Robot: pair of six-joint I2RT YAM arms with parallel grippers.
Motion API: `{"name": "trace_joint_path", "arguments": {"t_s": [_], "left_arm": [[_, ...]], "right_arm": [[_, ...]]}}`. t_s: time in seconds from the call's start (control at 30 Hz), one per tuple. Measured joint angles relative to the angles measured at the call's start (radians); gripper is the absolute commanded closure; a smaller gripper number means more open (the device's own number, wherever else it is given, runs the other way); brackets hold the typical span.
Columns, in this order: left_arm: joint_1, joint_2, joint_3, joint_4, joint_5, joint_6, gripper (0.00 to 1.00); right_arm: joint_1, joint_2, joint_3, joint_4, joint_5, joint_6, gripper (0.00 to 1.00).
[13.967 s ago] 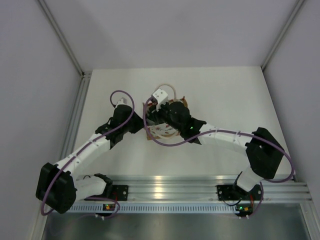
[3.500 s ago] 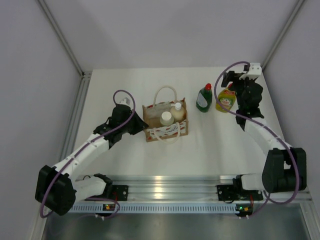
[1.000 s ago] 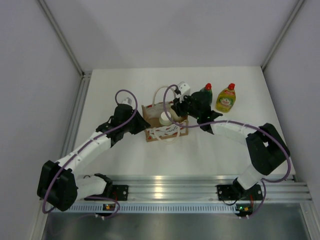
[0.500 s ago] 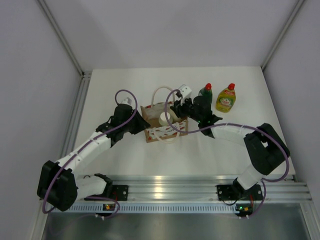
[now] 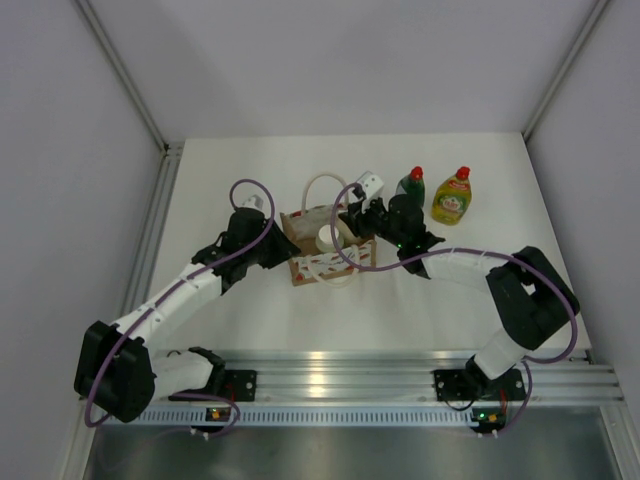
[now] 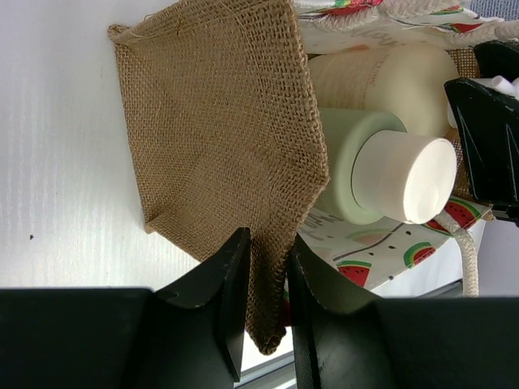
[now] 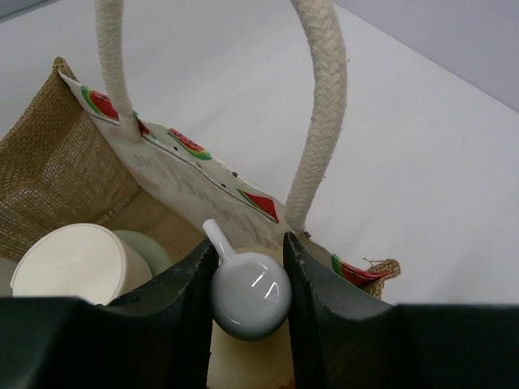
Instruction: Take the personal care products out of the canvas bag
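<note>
Top external view: we are seeing the bag (image 5: 328, 246) standing upright left of the middle of the white table (image 5: 450, 300), with both arms reaching in to it from either side. Up and to the right of it, outside the bag, the green bottle (image 5: 411, 186) and the yellow bottle (image 5: 452, 196) are standing side by side, both with red caps. At the bag's left end, the left gripper (image 6: 268, 253) is pinching the brown woven side wall between its closed fingers; we are seeing this most clearly in the left wrist view. Inside the bag, the pale green bottle (image 6: 381, 174) with its white cap is lying against the cream pump bottle (image 6: 389, 77), the two touching. In the right wrist view, the right gripper (image 7: 247, 247) is reaching down between the rope handles (image 7: 324, 105), and its two fingers are pressing on both sides of the pump bottle's rounded white head, gripping it. The pale green bottle is sitting just to the lower left of that head.
</note>
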Motion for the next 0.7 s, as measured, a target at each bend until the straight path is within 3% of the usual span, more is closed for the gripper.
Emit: {"name": "trace_joint_path", "arguments": {"t_s": [0.7], "left_arm": [[0.0, 0.0, 0.0, 0.0, -0.004, -0.001, 0.72]], "right_arm": [[0.0, -0.08, 0.0, -0.034, -0.036, 0.005, 1.0]]}}
